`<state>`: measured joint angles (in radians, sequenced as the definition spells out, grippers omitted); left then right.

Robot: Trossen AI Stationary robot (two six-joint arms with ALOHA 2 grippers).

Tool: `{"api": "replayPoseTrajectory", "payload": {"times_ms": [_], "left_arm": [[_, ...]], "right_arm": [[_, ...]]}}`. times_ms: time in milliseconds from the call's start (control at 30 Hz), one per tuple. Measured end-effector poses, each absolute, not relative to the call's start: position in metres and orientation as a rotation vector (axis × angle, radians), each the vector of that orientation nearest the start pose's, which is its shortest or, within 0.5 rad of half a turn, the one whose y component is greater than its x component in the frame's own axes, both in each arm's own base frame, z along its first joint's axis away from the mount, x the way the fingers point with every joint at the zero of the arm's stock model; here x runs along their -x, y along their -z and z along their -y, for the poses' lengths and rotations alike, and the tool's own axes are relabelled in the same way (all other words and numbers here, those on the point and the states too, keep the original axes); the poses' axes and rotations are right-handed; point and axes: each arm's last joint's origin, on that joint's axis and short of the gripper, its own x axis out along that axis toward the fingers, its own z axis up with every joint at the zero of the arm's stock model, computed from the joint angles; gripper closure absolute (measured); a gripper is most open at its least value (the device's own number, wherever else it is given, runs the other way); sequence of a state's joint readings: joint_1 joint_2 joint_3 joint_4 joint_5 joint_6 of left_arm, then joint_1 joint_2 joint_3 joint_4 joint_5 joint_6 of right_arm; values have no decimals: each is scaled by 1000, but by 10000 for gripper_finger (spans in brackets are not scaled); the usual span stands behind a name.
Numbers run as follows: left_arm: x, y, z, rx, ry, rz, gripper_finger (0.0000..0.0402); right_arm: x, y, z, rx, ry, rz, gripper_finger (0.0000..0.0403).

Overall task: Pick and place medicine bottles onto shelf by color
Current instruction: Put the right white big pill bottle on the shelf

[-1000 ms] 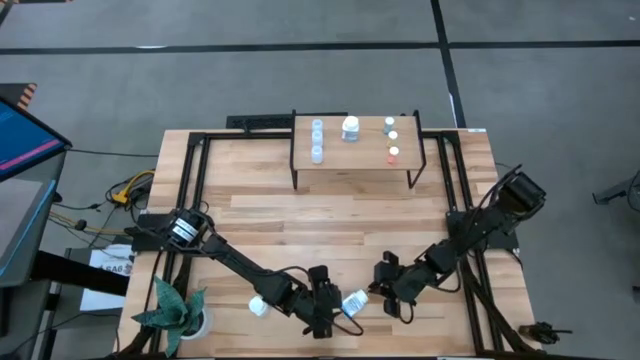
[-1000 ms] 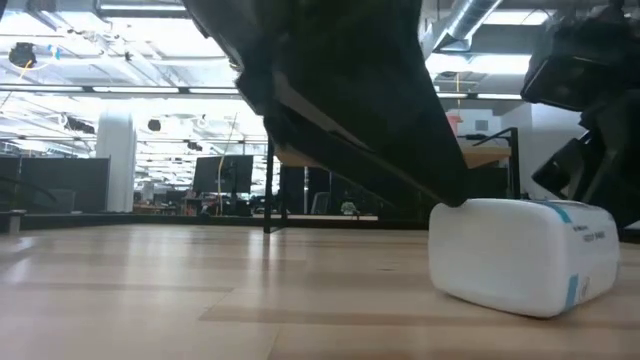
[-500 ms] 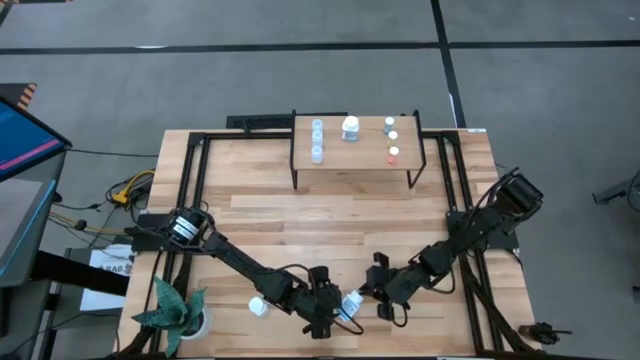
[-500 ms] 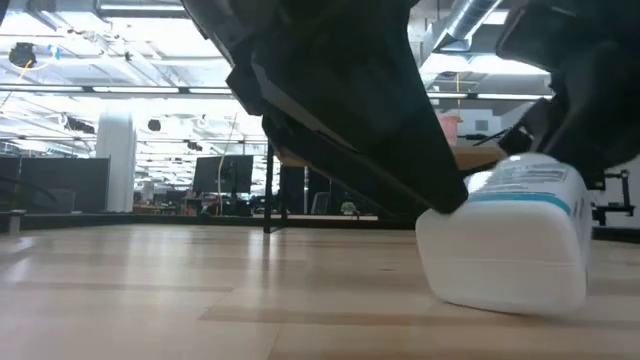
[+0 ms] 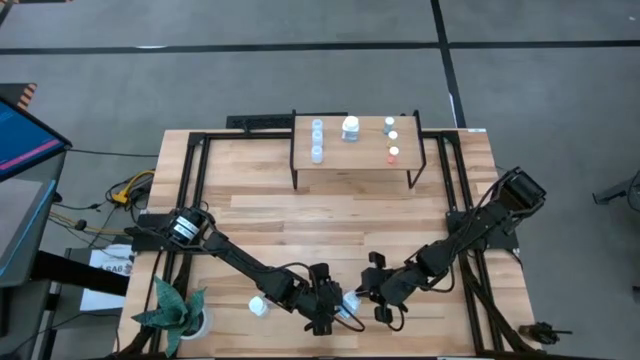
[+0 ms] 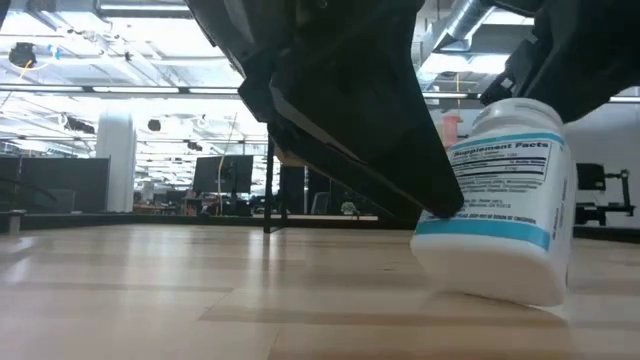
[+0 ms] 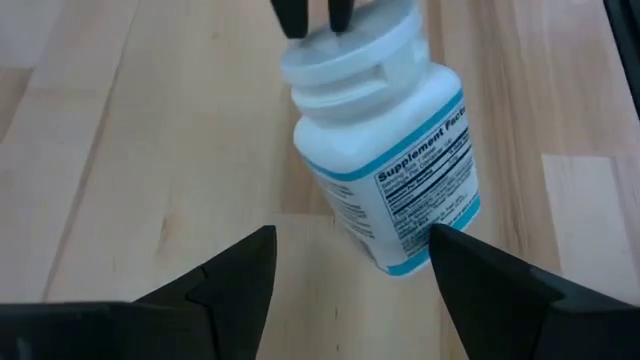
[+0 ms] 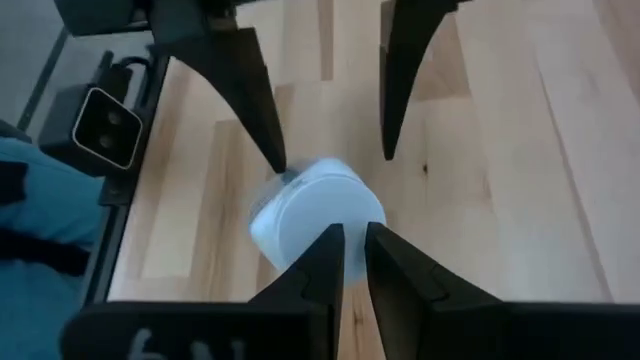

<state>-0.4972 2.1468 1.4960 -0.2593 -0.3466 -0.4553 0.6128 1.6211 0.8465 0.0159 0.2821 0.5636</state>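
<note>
While white bottle tilts on tabletop near front edge, I see right gripper with fingers nearly together, tips against its cap rim; real grip I cannot confirm. Left gripper spread wide, one finger either side of bottle's base. Second white bottle lies beside left arm. Shelf at far edge carries pale-blue-capped bottles, one white bottle, three small ones.
</note>
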Motion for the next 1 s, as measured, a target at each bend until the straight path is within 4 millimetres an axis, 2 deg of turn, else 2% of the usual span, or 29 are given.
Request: {"api": "replayPoseTrajectory", "payload": {"times_ms": [500, 733, 867, 1000], "left_arm": [[-404, -149, 207, 48, -56, -831, 155], [-403, -149, 207, 48, -53, -834, 155], [-403, -149, 207, 47, -51, -841, 155], [-403, -149, 207, 51, -53, -840, 155]], "right_arm": [[-275, -192, -186, -194, -168, -712, 332], [-275, -192, -187, -193, -184, -721, 332], [-266, -186, -182, -143, -140, -830, 332], [-252, -175, -173, -151, 16, -972, 332]]}}
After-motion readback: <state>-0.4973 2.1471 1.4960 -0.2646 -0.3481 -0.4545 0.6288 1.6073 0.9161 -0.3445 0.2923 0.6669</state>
